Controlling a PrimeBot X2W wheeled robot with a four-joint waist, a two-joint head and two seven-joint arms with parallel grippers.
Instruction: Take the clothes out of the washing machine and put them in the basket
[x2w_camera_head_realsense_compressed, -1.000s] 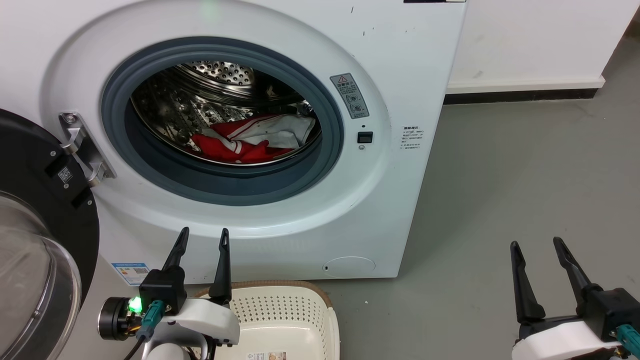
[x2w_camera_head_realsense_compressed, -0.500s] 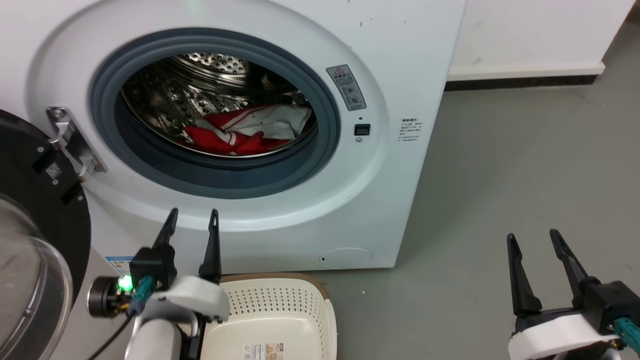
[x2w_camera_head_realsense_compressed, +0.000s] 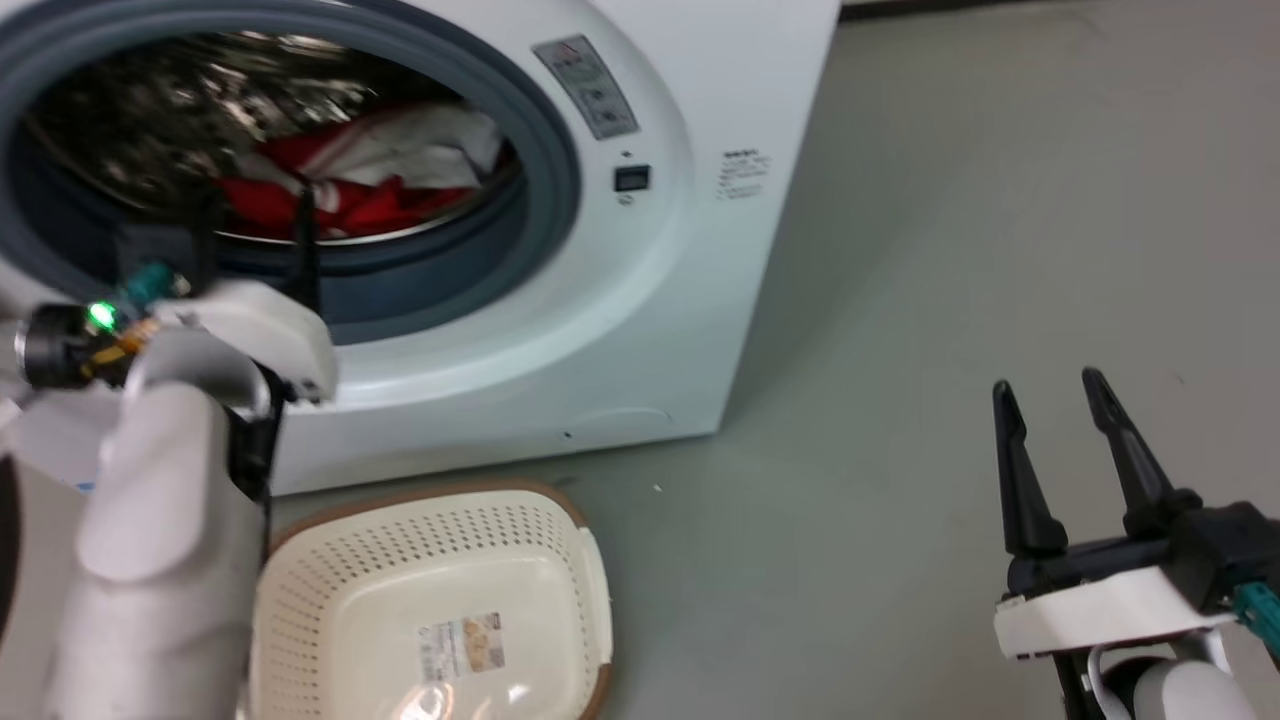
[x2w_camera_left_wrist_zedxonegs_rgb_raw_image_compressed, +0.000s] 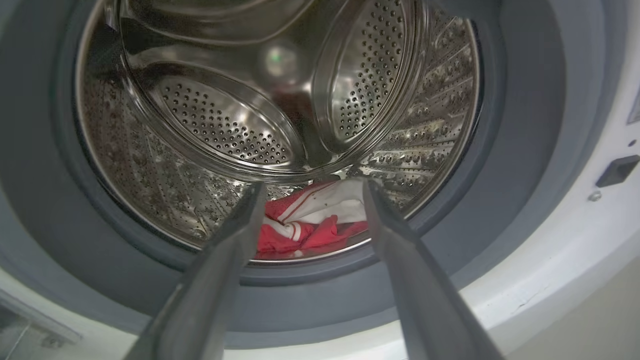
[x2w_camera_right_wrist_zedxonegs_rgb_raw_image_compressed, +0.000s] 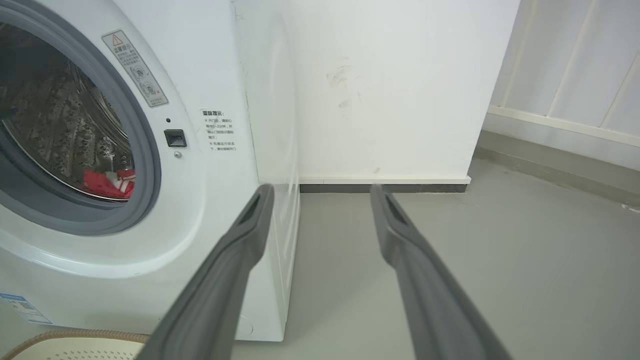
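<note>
Where grey floor (x2w_camera_right_wrist_zedxonegs_rgb_raw_image_compressed: 500, 280) meets white wall (x2w_camera_right_wrist_zedxonegs_rgb_raw_image_compressed: 390, 90), the washing machine (x2w_camera_right_wrist_zedxonegs_rgb_raw_image_compressed: 220, 65) stands.

The left gripper (x2w_camera_left_wrist_zedxonegs_rgb_raw_image_compressed: 312, 186), earlier low before the washer (x2w_camera_head_realsense_compressed: 640, 330) near the basket (x2w_camera_head_realsense_compressed: 330, 520), is now up at the porthole, its spread fingers framing the clothes (x2w_camera_left_wrist_zedxonegs_rgb_raw_image_compressed: 310, 220). The head camera has turned, shifting the whole view.

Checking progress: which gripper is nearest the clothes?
The left gripper, open at the washing machine, framing the clothes; the right gripper hangs open over the floor.
</note>
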